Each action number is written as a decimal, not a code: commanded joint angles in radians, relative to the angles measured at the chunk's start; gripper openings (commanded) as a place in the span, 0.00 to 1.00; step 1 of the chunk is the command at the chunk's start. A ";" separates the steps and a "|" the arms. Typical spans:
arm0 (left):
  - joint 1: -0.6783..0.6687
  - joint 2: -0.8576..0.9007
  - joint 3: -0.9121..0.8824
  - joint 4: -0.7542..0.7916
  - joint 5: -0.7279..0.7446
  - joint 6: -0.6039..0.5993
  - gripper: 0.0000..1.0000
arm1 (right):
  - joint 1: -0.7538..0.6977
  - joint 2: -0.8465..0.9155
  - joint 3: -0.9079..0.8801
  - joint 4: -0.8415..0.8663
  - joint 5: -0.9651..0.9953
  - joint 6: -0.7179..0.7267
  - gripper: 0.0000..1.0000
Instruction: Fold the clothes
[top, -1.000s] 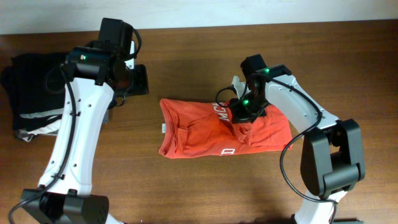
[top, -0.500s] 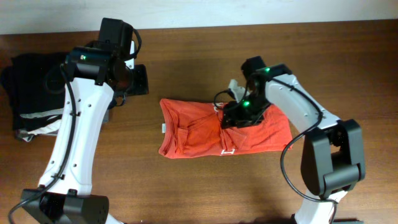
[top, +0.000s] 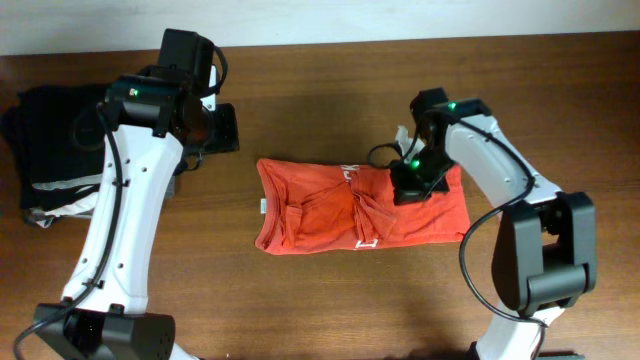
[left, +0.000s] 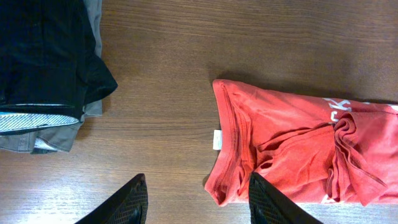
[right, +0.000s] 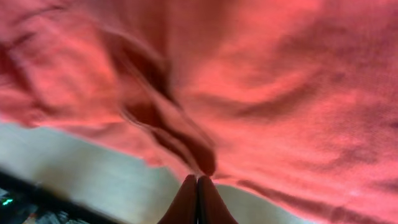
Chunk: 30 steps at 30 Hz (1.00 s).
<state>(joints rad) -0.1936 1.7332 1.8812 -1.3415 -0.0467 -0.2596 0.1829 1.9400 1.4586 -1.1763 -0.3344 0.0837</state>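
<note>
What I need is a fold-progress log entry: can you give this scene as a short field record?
garment: orange-red short-sleeved T-shirt, bunched and wrinkled, lying on brown wooden table
right gripper: shut, pinching fabric on the shirt's right half
left gripper: open, empty, above table beside the shirt's collar end
other: stack of dark folded garments at far left, apart from the shirt

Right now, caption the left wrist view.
Open left gripper over table between folded dark garments and crumpled orange-red T-shirt.
</note>
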 joint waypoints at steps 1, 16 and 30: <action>0.002 -0.013 -0.002 -0.002 -0.013 -0.013 0.52 | 0.022 -0.022 -0.063 0.047 0.106 0.068 0.04; 0.001 -0.013 -0.002 -0.002 -0.010 -0.013 0.52 | 0.185 -0.021 -0.140 0.123 -0.024 0.101 0.04; 0.001 -0.013 -0.002 -0.002 -0.010 -0.013 0.51 | 0.153 -0.023 0.151 0.003 -0.025 0.056 0.04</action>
<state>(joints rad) -0.1936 1.7332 1.8812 -1.3430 -0.0463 -0.2600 0.3637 1.9400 1.5509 -1.1717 -0.3504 0.1482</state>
